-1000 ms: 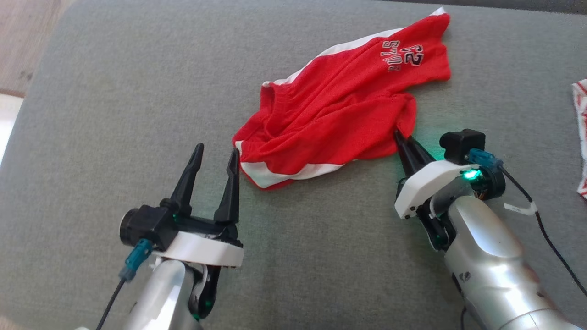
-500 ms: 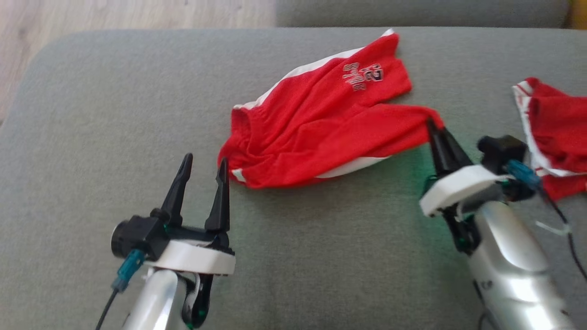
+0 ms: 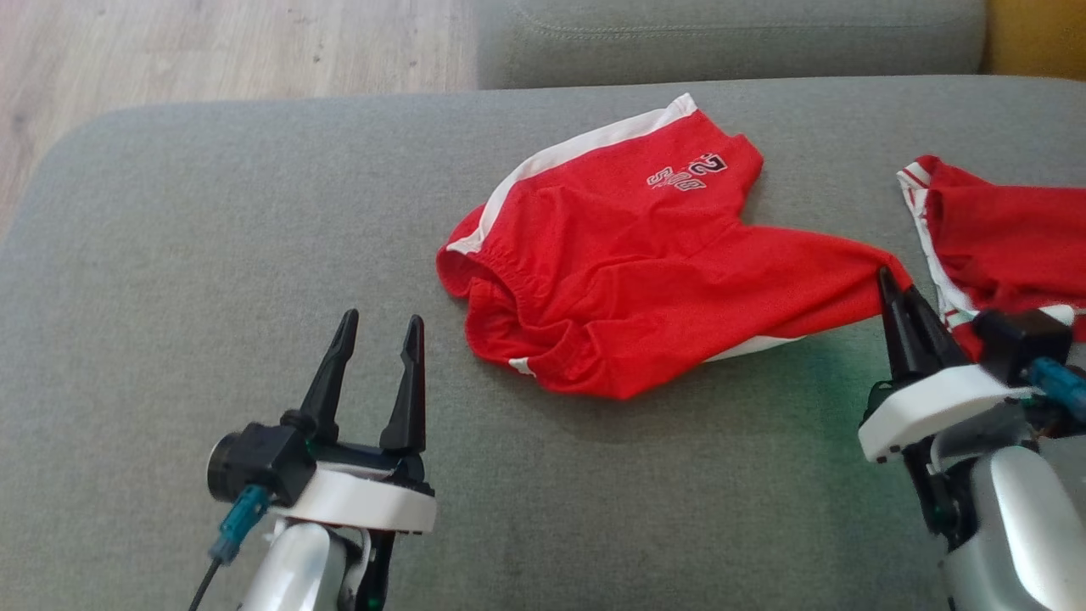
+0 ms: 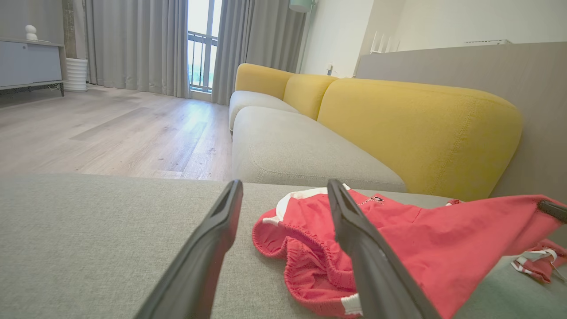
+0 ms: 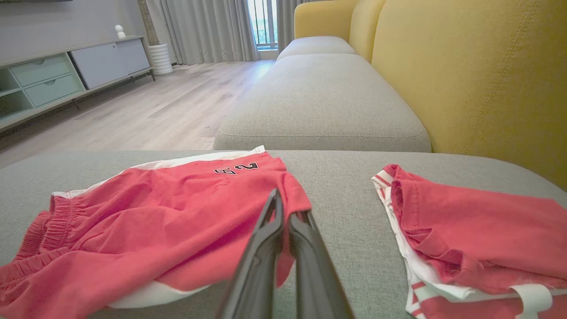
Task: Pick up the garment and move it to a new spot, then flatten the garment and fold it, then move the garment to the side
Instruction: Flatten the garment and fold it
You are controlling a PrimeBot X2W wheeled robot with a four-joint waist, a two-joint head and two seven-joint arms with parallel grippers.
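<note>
The garment (image 3: 628, 280) is a pair of red shorts with white side stripes and a number print, lying crumpled on the grey sofa seat (image 3: 212, 280). My right gripper (image 3: 891, 284) is shut on the tip of one leg, which is stretched out to the right. In the right wrist view the fingers (image 5: 283, 208) pinch the red cloth (image 5: 146, 221) at its hem. My left gripper (image 3: 381, 321) stands open over the seat, left of the elastic waistband, touching nothing. In the left wrist view the waistband (image 4: 301, 248) lies just beyond its open fingers (image 4: 284, 184).
A second red and white garment (image 3: 1001, 246) lies folded at the right, close to my right gripper. The yellow backrest (image 5: 478, 66) rises on the right side. Another grey seat cushion (image 3: 730, 38) lies beyond, with wooden floor (image 3: 212, 51) to the far left.
The head camera has shifted. My right gripper, shut on the leg's tip, has drawn it out to the right, stretching the shorts. The left gripper has stayed open in place.
</note>
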